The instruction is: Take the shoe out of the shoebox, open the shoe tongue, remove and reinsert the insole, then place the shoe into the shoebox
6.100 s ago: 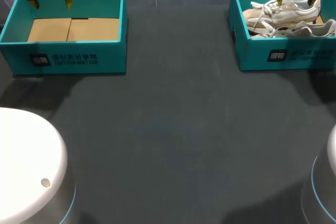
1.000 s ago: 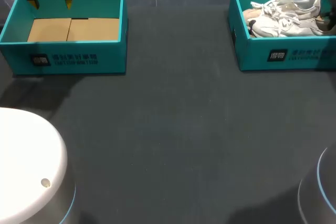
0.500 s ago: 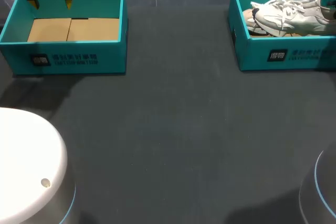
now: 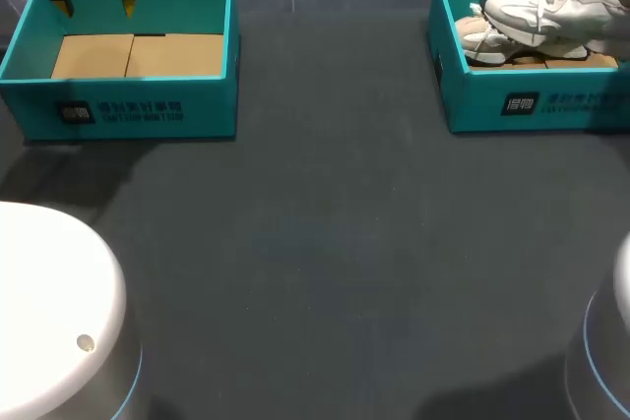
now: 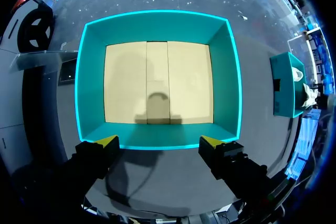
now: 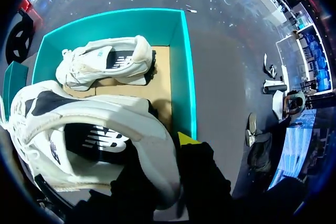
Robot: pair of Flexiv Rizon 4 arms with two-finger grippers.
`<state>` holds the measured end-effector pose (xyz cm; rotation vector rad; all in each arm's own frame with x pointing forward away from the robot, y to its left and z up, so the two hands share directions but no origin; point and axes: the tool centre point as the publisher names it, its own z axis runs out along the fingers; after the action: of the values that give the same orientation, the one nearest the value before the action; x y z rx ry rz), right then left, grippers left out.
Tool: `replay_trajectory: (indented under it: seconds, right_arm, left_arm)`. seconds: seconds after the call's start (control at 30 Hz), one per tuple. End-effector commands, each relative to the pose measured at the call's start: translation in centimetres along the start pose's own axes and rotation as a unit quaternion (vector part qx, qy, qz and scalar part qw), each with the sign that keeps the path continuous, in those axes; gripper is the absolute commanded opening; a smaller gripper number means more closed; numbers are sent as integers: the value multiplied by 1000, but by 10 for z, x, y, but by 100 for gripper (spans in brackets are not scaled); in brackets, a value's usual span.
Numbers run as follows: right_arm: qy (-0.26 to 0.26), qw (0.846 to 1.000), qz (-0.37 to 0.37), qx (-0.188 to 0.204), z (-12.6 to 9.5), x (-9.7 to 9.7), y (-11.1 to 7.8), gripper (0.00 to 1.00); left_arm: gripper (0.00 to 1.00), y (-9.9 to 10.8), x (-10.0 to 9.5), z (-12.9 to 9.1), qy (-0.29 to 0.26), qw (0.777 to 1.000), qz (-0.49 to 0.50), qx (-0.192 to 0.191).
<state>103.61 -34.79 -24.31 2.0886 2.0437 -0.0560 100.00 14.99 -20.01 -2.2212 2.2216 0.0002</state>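
Note:
My right gripper (image 6: 164, 149) is shut on the heel collar of a white shoe (image 6: 89, 124): one yellow fingertip (image 6: 186, 139) shows outside the heel, the other is hidden inside. In the head view this shoe (image 4: 551, 5) hangs tilted above the right teal shoebox (image 4: 512, 100), toe toward the middle; the gripper itself is out of that view. A second white shoe (image 6: 105, 64) stands upright on the box's cardboard floor, also seen in the head view (image 4: 484, 44). My left gripper (image 4: 95, 2) hovers open over the far wall of the left teal box (image 4: 128, 115).
In the left wrist view the left box (image 5: 89, 77) holds only a cardboard floor, with my open left gripper (image 5: 158, 142) above its near wall. Dark table (image 4: 325, 243) lies between the two boxes. White robot bases sit at the near corners.
The held shoe has risen from inside the right box to above its rim, its toe tipping up. The left arm has not moved.

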Motion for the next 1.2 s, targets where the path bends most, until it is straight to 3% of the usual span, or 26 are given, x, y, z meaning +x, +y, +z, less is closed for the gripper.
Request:
replay_trajectory:
  seconds: [0.03,0.33,0.57,0.93,1.2]
  right_arm:
    - [-15,1000,2,2,-36,1,-4,0]
    - [-62,998,-3,8,-81,-2,-15,0]
    - [-75,997,-8,2,-113,6,-39,0]
    - [-108,994,-11,-17,-163,51,-108,0]
    - [-128,992,-4,-22,-181,94,-166,0]
  left_arm:
    - [100,0,0,0,0,1000,0,0]
    - [100,0,0,0,0,1000,0,0]
    - [100,0,0,0,0,1000,0,0]
    - [100,0,0,0,0,1000,0,0]
    - [100,0,0,0,0,1000,0,0]
